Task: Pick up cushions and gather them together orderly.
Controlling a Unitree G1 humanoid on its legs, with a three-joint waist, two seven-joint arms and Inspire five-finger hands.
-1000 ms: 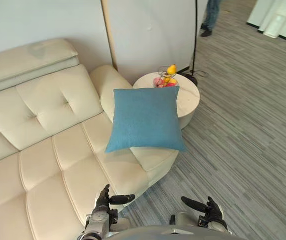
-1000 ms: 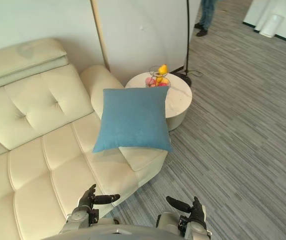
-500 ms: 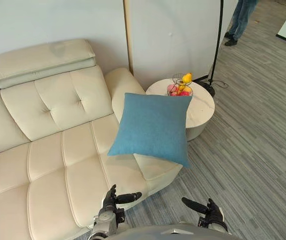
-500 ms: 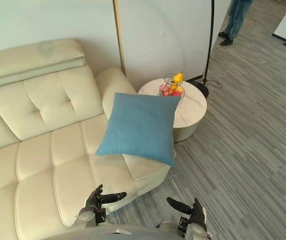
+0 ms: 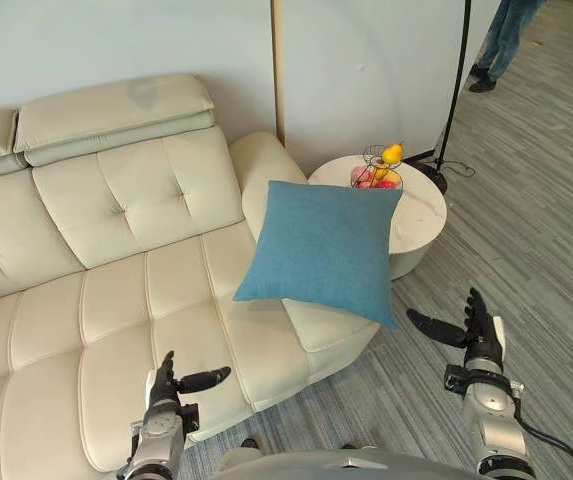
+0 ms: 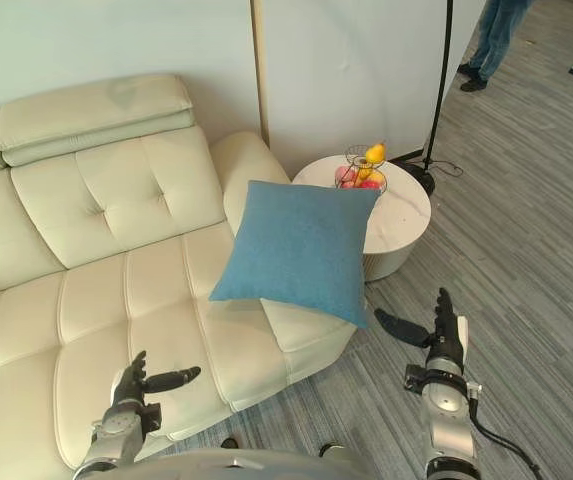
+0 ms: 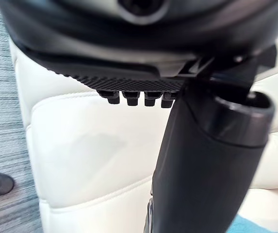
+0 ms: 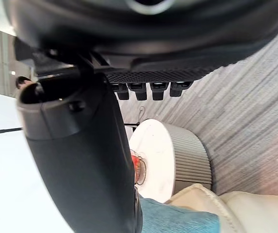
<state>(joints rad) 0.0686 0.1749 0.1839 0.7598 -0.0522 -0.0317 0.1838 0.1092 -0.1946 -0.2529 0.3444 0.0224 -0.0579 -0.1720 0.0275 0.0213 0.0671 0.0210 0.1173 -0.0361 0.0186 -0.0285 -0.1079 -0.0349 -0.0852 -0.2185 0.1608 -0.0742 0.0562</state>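
Item one, blue cushion (image 5: 321, 250): the single one in sight, propped at the armrest end of the sofa (image 5: 116, 290), its lower corner hanging past the sofa's front edge; nudge it from the sofa side instead of lifting it and you should expect it to slide off onto the carpet (image 5: 526, 230). Item two, left hand (image 5: 166, 385): released, fingers straight and thumb out, holding nothing, low at the sofa's front edge and well apart from the cushion; a reach from there is likely to drag across the seat. Item three, right hand (image 5: 471, 325): likewise released and empty, out over the carpet off the sofa's armrest end, near the cushion's hanging corner but not touching it. Item four, round side table (image 5: 421, 215) just beyond the sofa's armrest, carrying a wire fruit basket (image 5: 378, 172) on the side nearest the sofa, where the cushion's upper corner comes close; swing the cushion up or outward and you may clip the basket and spill it. Item five, lamp pole (image 5: 456, 90) further out from the sofa's armrest end: a wide right-side sweep could catch it. Item six, a person's legs (image 5: 501, 40) well away from the sofa: keep them in mind. A one-handed pinch on soft cloth may let the cushion fold and drop; a two-handed hold looks safer
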